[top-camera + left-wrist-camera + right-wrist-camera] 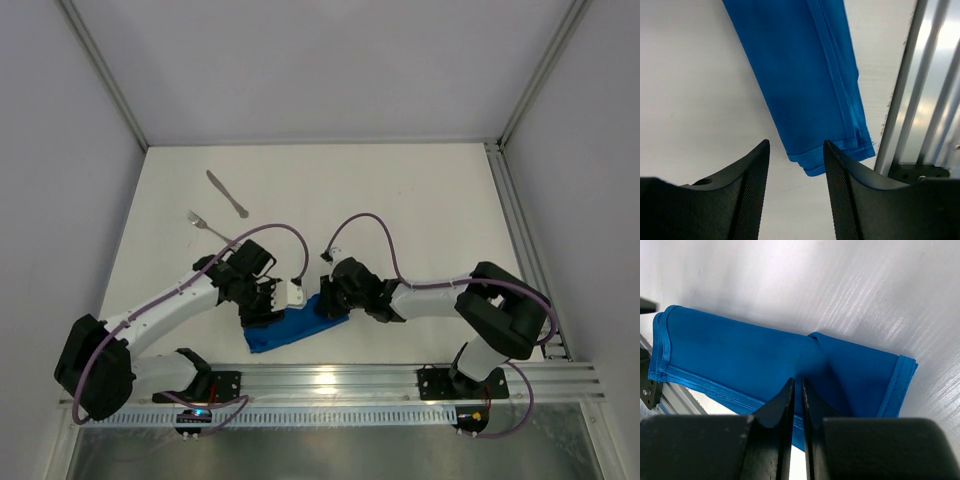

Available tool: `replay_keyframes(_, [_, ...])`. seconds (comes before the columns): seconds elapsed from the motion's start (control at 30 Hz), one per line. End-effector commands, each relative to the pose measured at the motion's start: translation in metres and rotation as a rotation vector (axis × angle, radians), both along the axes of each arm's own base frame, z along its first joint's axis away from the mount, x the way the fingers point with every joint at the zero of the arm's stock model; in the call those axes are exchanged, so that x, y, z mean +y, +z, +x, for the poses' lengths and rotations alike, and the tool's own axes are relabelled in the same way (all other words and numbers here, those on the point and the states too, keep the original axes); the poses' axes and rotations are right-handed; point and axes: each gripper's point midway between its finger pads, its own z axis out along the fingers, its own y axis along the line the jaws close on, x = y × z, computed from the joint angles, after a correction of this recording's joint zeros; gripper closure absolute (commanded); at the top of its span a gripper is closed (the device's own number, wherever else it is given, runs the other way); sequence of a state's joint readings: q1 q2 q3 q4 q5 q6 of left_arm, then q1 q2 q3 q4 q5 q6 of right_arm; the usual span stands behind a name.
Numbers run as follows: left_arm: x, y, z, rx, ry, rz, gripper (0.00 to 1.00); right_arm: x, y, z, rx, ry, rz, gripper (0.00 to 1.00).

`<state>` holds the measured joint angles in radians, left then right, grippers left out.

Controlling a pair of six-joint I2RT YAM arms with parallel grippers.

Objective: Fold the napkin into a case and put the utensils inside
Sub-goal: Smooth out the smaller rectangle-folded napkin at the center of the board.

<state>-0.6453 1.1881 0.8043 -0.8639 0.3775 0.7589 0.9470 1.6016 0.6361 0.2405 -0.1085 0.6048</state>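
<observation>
Toward ten o'clock on the white table [400, 200], the knife [228, 193] lies at a slant, and the fork [210, 228] rests just beside it at about its seven o'clock. Both lie bare on the surface, well apart from the cloth.

From the lower left, the left arm reaches in to the left gripper [262, 305], which hovers over the left end of the napkin [290, 328]. In the left wrist view its two fingers [752, 195] stand partly apart, roughly halfway, with only white table and the hemmed end of the cloth showing between them. They have hold of nothing.

The napkin is folded into a narrow blue oblong at about six o'clock on the table. It lies at a slant just beside the aluminium rail [400, 380] along the near edge. Its stacked, stitched edges show along one long side in the left wrist view.

To the right, the right gripper [330, 300] sits on the right end of the napkin, at two o'clock from the cloth's middle. In the right wrist view its fingers [782, 405] are drawn together to a thin slit, and a ridge of the blue fabric puckers up toward their tips, so they appear to pinch the napkin [740, 355] there.
</observation>
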Motion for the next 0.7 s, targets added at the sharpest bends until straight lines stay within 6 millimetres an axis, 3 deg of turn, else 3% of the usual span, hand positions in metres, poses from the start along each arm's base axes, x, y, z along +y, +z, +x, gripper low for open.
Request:
replay_keyframes(0.0, [0.001,-0.019,0.028,-0.141,0.022,0.031,0.47,-0.01,-0.015,0.0,0.01,-0.003,-0.062,0.86])
replay_keyframes(0.03, [0.001,-0.02,0.026,-0.137,0.019,0.032,0.37,-0.01,-0.015,0.0,0.011,-0.002,-0.062,0.86])
replay_keyframes(0.1, [-0.001,-0.022,0.025,-0.142,-0.002,0.034,0.31,-0.011,-0.016,0.0,0.015,-0.003,-0.061,0.86])
replay_keyframes(0.4, [0.005,-0.052,0.005,-0.135,-0.103,0.095,0.3,-0.009,-0.015,0.001,0.02,-0.008,-0.046,0.87])
replay_keyframes(0.67, [-0.004,-0.059,-0.001,-0.15,-0.159,0.098,0.29,-0.006,-0.013,0.003,0.018,-0.006,-0.041,0.87])
